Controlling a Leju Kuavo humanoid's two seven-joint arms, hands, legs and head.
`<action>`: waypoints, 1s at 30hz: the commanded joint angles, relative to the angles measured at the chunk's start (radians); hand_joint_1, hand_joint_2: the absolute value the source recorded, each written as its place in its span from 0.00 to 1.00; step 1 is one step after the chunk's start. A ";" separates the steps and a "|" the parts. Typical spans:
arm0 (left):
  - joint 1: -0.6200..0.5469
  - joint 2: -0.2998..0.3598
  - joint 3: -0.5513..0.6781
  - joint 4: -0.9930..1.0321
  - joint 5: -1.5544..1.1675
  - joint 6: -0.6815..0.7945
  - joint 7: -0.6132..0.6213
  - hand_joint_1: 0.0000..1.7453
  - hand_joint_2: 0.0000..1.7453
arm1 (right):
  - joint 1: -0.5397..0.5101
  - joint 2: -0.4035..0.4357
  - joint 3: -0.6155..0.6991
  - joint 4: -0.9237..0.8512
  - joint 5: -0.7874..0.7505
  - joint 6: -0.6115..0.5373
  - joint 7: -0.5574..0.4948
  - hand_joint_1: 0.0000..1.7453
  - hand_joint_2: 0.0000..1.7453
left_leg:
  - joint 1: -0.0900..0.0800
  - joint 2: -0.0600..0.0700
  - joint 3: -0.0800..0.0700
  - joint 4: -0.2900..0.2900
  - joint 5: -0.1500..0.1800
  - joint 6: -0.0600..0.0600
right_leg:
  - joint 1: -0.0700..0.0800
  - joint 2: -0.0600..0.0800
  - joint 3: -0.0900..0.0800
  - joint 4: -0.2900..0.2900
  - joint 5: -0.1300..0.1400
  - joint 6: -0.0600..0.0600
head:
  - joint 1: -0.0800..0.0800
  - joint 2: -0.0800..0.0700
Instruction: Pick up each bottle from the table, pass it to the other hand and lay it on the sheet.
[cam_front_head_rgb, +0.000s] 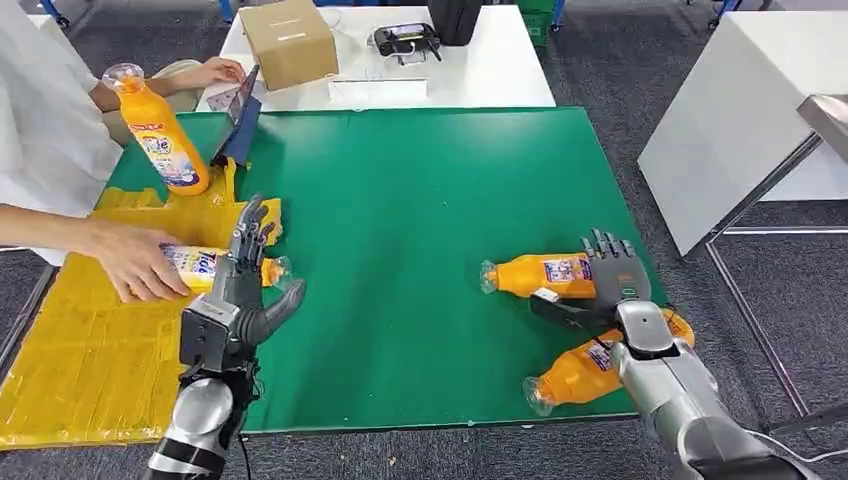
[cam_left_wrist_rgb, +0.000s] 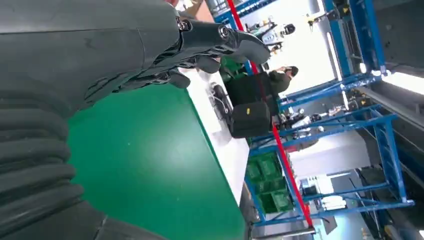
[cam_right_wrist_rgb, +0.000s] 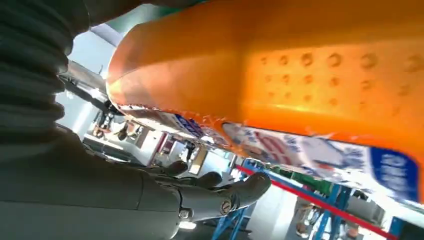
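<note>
Our right hand (cam_front_head_rgb: 608, 283) hovers spread beside a lying bottle (cam_front_head_rgb: 538, 274) on the green mat (cam_front_head_rgb: 420, 200), and we judge a careless closing could roll it away; our left hand (cam_front_head_rgb: 245, 290) stands empty.

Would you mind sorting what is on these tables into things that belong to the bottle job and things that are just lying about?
Belongs to the job:
upright bottle
bottle under a person's hand
bottle by the right hand
nearest bottle
yellow sheet
left hand
right hand

Just lying about:
cardboard box
black device
tablet
</note>
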 joint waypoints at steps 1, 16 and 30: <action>-0.043 -0.001 -0.030 0.085 0.005 -0.002 0.000 0.00 1.00 | -0.040 0.033 0.042 0.151 0.000 0.016 -0.009 0.00 1.00 | 0.001 -0.001 0.004 -0.001 0.000 -0.001 | 0.000 0.002 0.004 -0.001 0.000 -0.001 | 0.000 0.000; -0.080 -0.004 -0.080 0.157 0.073 0.005 -0.034 0.00 1.00 | -0.081 0.013 -0.033 0.235 -0.155 0.308 -0.081 1.00 1.00 | 0.002 -0.003 0.016 -0.002 -0.001 -0.001 | 0.001 0.002 0.011 -0.004 0.000 -0.002 | 0.000 0.000; 0.060 -0.007 -0.041 -0.006 0.036 -0.002 0.016 0.00 1.00 | 0.138 0.154 -0.069 -0.473 -0.350 -0.109 -0.116 1.00 1.00 | 0.001 0.004 0.010 0.000 -0.003 0.000 | 0.001 0.009 0.010 0.000 -0.001 -0.001 | 0.000 0.000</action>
